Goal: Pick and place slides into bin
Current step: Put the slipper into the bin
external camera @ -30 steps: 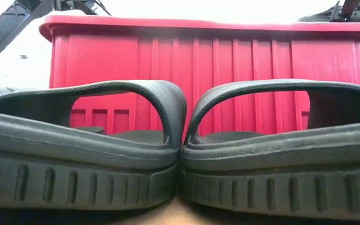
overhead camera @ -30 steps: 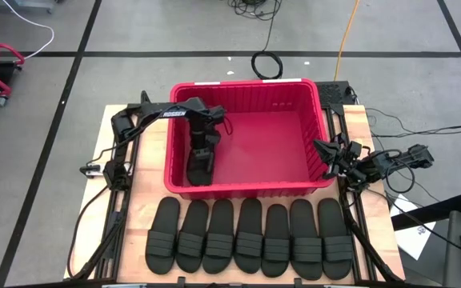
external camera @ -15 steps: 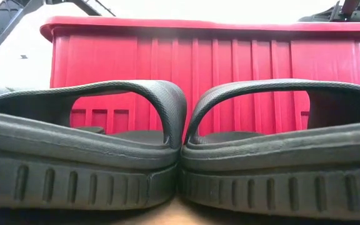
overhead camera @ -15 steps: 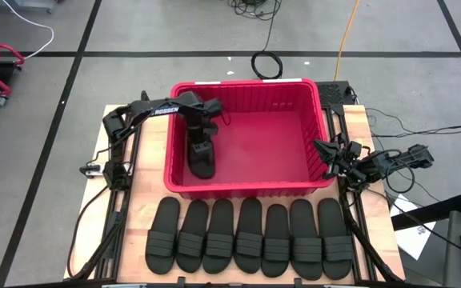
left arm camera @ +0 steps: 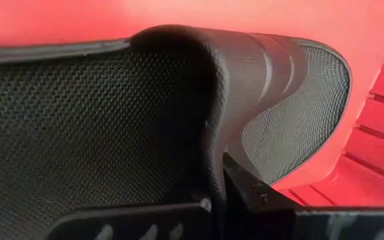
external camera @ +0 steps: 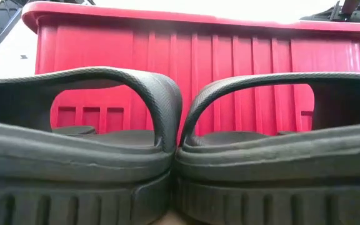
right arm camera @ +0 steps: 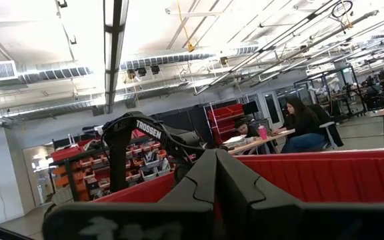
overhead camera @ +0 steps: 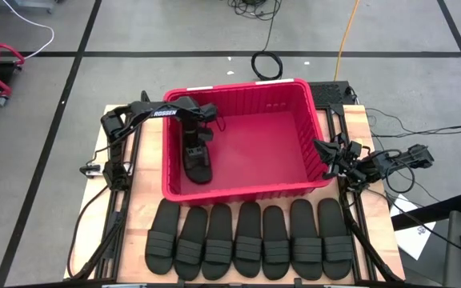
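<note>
High view: large red rectangular plastic bin on wooden table, seven matte black rubbery slides in row on table just near of bin's near wall. Left hand inside bin's left part, fingers clamped on eighth black slide, held close above bin floor. Left wrist view: textured footbed and ribbed strap fill frame, red floor behind. Right hand pressed together, empty, just outside bin's right wall.
</note>
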Controlling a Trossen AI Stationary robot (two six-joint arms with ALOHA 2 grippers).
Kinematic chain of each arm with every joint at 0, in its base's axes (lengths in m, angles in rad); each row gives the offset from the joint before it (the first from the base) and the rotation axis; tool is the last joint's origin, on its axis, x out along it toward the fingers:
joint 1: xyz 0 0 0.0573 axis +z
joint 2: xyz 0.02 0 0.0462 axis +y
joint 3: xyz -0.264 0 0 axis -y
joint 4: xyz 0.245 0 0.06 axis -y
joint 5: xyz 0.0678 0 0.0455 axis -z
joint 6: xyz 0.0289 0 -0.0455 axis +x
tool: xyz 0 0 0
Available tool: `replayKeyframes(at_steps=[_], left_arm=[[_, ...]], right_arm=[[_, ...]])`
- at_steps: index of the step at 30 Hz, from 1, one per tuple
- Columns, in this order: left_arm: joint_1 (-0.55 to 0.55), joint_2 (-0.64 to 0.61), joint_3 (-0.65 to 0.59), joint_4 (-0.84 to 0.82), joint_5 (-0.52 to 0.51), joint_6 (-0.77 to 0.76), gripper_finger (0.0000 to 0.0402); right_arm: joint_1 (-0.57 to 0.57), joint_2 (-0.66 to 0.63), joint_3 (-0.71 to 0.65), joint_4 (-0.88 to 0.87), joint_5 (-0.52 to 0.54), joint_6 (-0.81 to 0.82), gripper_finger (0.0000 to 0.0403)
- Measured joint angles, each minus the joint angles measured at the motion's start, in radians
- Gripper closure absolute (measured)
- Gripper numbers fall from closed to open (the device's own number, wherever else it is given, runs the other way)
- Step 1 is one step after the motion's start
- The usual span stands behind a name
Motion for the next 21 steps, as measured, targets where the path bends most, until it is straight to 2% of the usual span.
replayKeyframes(at_steps=[10, 21], left_arm=[[0.011, 0.004, 0.015, -0.006, -0.016, 0.074, 0.0401], [0.077, 0.006, 0.062, -0.019, -0.080, 0.055, 0.0401]], right_arm=[[0.000, 0.000, 0.000, 0.000, 0.000, 0.000, 0.0403], [0.000, 0.000, 0.000, 0.001, 0.000, 0.000, 0.0403]])
